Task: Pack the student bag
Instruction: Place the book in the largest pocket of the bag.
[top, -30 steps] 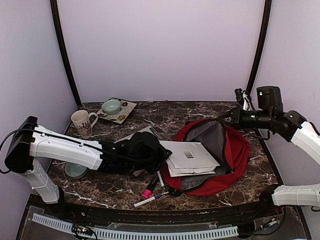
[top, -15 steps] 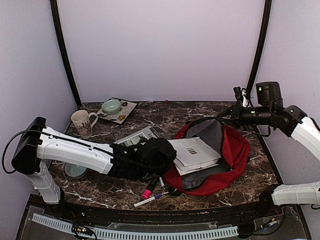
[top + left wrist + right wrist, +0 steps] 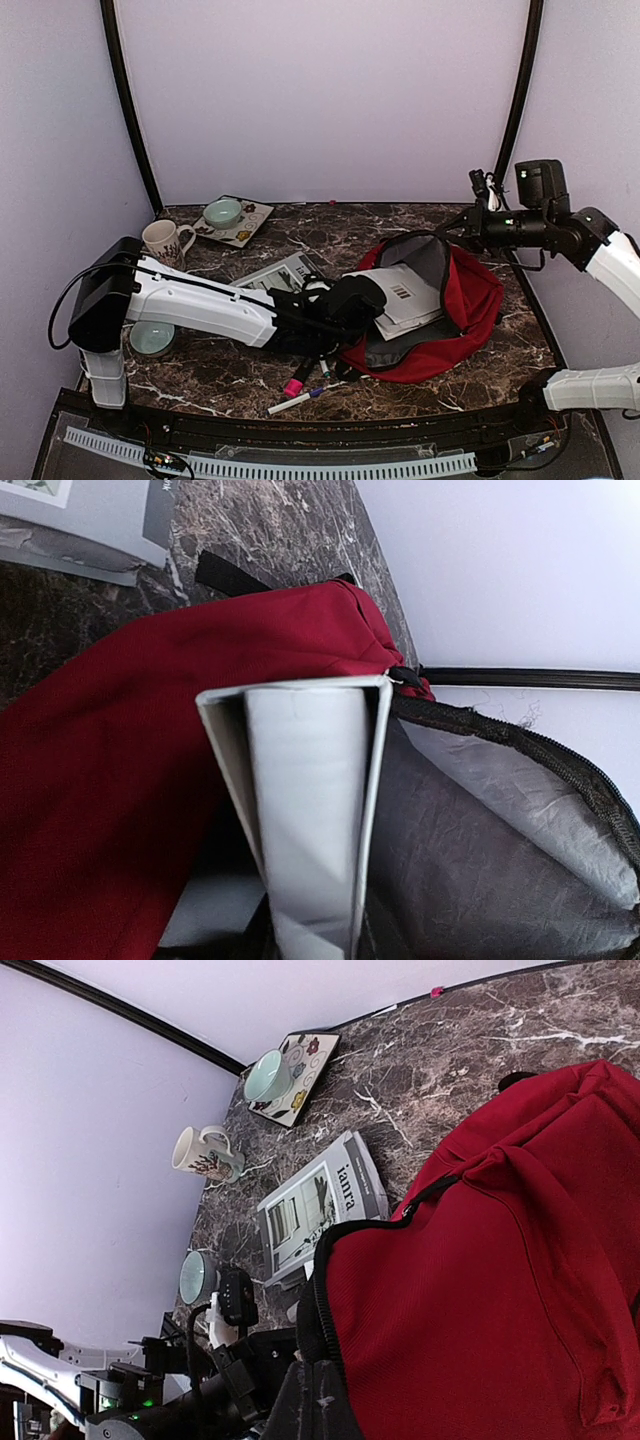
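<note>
Red fabric item: the student bag (image 3: pixel 478 300), lying on the dark marble counter (image 3: pixel 350 232) with its mouth open and its grey lining (image 3: pixel 432 262) exposed. The right gripper (image 3: pixel 470 222) is above the bag's far edge, fingers together on the black zip rim and holding it raised in an arch. The left gripper (image 3: pixel 365 300) is at the bag's mouth, fingers clamped on a white hardcover book (image 3: pixel 408 295) (the left wrist view shows the book edge-on against the lining, hiding the fingers themselves). The book sits partly inside the bag. A magazine (image 3: pixel 285 272) lies flat just beyond the bag's mouth. A pink highlighter (image 3: pixel 297 384) and a white pen (image 3: pixel 293 402) lie near the bag's near corner. Farther from the mouth stands a patterned mug (image 3: pixel 167 245). A pale green bowl (image 3: pixel 223 212) on a decorated tile (image 3: pixel 245 225) sits well apart from the bag.
</note>
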Controlling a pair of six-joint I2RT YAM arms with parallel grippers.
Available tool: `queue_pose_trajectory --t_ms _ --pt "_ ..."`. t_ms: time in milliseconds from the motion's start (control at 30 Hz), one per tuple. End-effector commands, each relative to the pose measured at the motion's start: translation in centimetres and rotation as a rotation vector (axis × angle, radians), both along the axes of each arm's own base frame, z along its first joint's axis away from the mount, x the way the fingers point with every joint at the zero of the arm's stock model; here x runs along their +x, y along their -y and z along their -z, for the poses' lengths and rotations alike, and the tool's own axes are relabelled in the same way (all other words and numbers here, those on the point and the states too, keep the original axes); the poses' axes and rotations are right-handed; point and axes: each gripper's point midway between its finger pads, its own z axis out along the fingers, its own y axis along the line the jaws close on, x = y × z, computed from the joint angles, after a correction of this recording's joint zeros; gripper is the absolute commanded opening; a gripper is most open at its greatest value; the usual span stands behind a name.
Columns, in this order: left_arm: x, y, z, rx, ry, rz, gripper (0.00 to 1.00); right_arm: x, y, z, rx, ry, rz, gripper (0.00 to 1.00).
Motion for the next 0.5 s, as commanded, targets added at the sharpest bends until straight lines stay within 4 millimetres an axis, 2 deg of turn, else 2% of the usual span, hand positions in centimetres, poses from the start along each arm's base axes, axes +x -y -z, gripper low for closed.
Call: queue_pose_trajectory --t_ms 0,100,200,367,467 --pt "2.1 1.2 -2.7 -0.069 0.065 -0.007 0.00 -0.2 0.4 -3.6 0.019 0.111 0.007 0.00" --pt "3.6 2.5 -2.7 -0.102 0.083 0.056 0.00 -0.1 0.5 -3.8 0.007 0.126 0.010 0.00" --pt "5.1 3.4 -1.9 -0.138 0.078 0.113 0.00 0.1 0.7 -3.1 -0.011 0.125 0.017 0.00" --pt "6.9 3.0 -1.6 -0.055 0.077 0.158 0.00 0.5 0.6 -1.7 -0.031 0.108 0.017 0.00" --pt "7.5 2.8 -0.5 -0.053 0.068 0.189 0.00 0.6 0.3 -0.7 -0.045 0.095 0.000 0.00"
